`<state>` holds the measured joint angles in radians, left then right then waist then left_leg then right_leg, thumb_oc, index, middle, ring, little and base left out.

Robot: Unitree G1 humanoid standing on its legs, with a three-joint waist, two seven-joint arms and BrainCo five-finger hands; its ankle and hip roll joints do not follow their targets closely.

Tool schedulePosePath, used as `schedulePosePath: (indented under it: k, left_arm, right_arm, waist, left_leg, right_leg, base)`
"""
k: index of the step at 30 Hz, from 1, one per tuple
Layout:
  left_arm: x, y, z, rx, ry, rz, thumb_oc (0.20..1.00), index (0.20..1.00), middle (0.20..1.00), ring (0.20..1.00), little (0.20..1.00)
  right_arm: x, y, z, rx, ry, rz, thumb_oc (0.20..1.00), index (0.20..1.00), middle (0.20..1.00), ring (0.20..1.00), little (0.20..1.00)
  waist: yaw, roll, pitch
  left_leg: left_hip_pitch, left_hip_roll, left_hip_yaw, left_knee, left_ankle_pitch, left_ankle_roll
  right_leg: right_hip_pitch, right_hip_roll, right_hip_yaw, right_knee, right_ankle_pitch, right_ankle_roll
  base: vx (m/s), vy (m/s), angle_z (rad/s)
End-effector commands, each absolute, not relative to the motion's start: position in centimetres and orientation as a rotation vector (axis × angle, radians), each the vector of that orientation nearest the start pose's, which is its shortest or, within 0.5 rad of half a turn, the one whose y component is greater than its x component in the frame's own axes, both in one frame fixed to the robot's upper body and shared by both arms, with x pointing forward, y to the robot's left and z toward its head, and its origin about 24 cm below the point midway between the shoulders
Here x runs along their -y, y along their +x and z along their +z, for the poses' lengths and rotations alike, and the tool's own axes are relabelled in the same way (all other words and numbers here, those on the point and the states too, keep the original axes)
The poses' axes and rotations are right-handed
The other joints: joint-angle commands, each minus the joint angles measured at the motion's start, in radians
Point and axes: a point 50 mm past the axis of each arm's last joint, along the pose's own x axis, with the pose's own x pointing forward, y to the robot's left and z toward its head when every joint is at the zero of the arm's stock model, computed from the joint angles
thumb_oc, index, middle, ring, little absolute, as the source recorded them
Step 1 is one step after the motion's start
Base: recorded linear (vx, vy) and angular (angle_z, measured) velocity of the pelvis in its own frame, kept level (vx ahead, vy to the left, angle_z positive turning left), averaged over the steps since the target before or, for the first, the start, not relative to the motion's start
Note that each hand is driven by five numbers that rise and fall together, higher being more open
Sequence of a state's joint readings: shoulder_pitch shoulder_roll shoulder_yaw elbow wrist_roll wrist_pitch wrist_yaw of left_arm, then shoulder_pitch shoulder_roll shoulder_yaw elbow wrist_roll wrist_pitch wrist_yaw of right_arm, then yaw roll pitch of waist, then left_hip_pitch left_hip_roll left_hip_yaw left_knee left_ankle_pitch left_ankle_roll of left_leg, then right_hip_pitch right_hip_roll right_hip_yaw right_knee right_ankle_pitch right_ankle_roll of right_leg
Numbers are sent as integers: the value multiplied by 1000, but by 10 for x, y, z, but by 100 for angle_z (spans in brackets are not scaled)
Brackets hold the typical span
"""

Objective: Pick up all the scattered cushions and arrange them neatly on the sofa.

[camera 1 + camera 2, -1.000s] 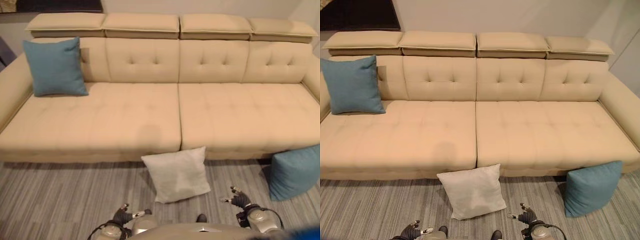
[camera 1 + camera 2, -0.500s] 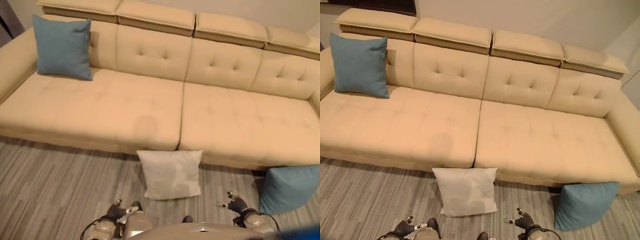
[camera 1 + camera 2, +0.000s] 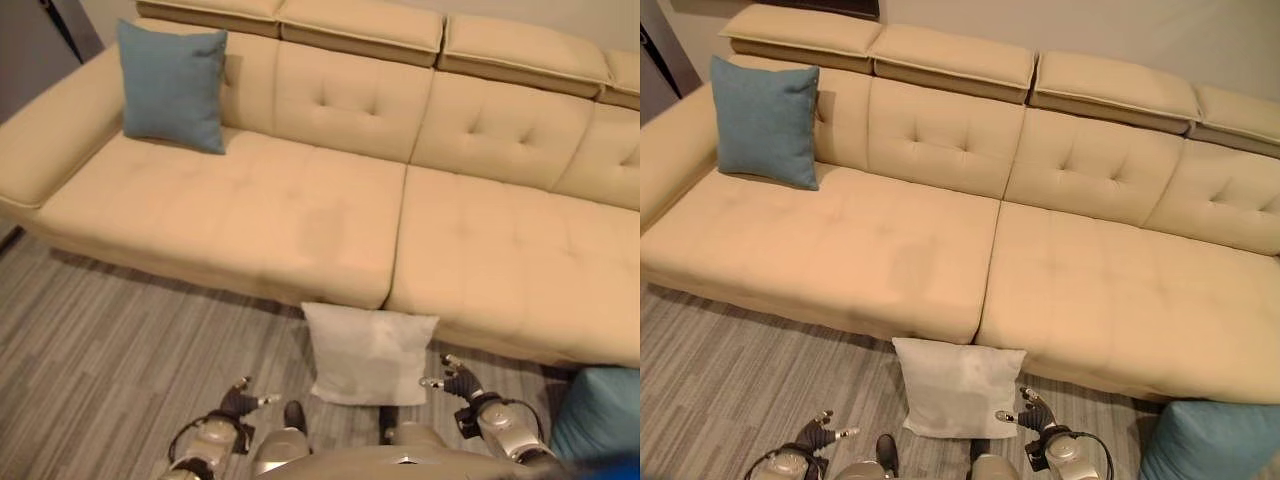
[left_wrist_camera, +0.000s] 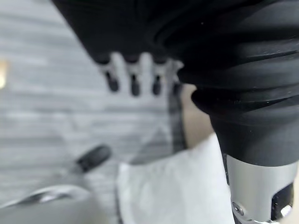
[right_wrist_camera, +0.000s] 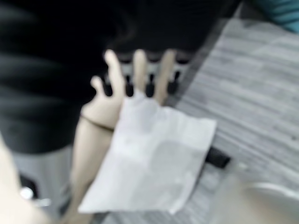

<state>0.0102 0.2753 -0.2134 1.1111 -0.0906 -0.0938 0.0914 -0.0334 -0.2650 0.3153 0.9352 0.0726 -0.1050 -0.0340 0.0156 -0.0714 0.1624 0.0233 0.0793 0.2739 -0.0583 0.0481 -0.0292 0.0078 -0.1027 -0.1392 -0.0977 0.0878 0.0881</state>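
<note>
Both hands are empty, fingers relaxed and spread, nothing gripped. Left hand (image 3: 243,403) hangs over the grey striped floor (image 3: 110,350) at about 7 o'clock in the head view, right hand (image 3: 457,381) at about 5 o'clock, right by the lower right corner of the white cushion (image 3: 368,354). Can't tell if its fingertips actually touch the cushion or just sit beside it.

That white cushion is on the floor at 6 o'clock, top edge up against the front of the beige sofa (image 3: 300,210), roughly under the seam between the two seat sections. One teal cushion (image 3: 172,85) is already on the sofa at about 11 o'clock, standing upright against the backrest near the armrest. Another teal cushion (image 3: 1210,442) is down on the floor at 4 o'clock, near the sofa's front, partly cut off by the edge of the view.
</note>
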Motion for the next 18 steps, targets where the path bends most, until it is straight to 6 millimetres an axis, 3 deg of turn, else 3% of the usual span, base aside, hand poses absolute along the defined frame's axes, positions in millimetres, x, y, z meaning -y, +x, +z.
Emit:
schedulePosePath:
  k: [1,4,10,11,13,14,17,18]
  left_arm:
    - [-236,146,-137,-927,343,77,1000,1000,1000,1000,1000]
    - [-231,160,-130,-859,324,66,1000,1000,1000,1000,1000]
    - [-224,186,-113,-726,307,51,1000,1000,1000,1000,1000]
    - [-218,202,-102,-655,300,37,1000,1000,1000,1000,1000]
    - [-216,209,-98,-631,298,35,1000,1000,1000,1000,1000]
    - [-213,230,-81,-538,285,47,1000,1000,1000,1000,1000]
    - [-212,246,-67,-468,258,81,1000,1000,1000,1000,1000]
    - [-213,260,-52,-392,219,128,1000,1000,1000,1000,1000]
  right_arm:
    - [218,184,-113,-731,-406,98,1000,1000,1000,1000,1000]
    - [225,188,-107,-705,-418,78,1000,1000,1000,1000,1000]
    - [230,197,-98,-652,-427,63,1000,1000,1000,1000,1000]
    - [234,203,-92,-622,-428,37,1000,1000,1000,1000,1000]
    - [234,207,-89,-610,-432,32,1000,1000,1000,1000,1000]
    - [236,220,-80,-564,-440,5,1000,1000,1000,1000,1000]
    - [235,234,-70,-519,-452,-13,1000,1000,1000,1000,1000]
    - [235,247,-59,-465,-463,-32,1000,1000,1000,1000,1000]
  waist:
    - [-4,-13,8]
    - [-3,-10,28]
    - [-7,-11,60]
    - [-16,-8,93]
    - [-20,-6,107]
    - [-27,3,150]
    - [-31,10,171]
    - [-31,10,180]
  left_leg:
    - [-74,-8,-35,119,-4,-43]
    - [-81,9,-42,130,4,-57]
    - [-94,22,-42,142,9,-63]
    - [-120,29,-40,163,9,-65]
    - [-139,33,-41,177,8,-66]
    - [-194,43,-33,211,6,-65]
    - [-264,51,-19,251,1,-60]
    - [-344,66,1,297,-9,-55]
  right_leg:
    - [9,-21,-42,82,-82,64]
    - [37,-10,-79,62,-86,54]
    - [28,-6,-92,77,-92,48]
    - [-6,-10,-96,112,-98,43]
    - [-33,-14,-98,135,-100,40]
    - [-117,-29,-105,208,-103,35]
    - [-215,-43,-103,278,-105,35]
    - [-318,-57,-101,343,-108,38]
  base:
    - [42,-122,38]
    - [6,-94,18]
    - [-49,-48,5]
    - [-162,-38,6]
    - [-196,-23,5]
    - [-175,-3,3]
    - [-239,18,0]
    - [-253,30,-7]
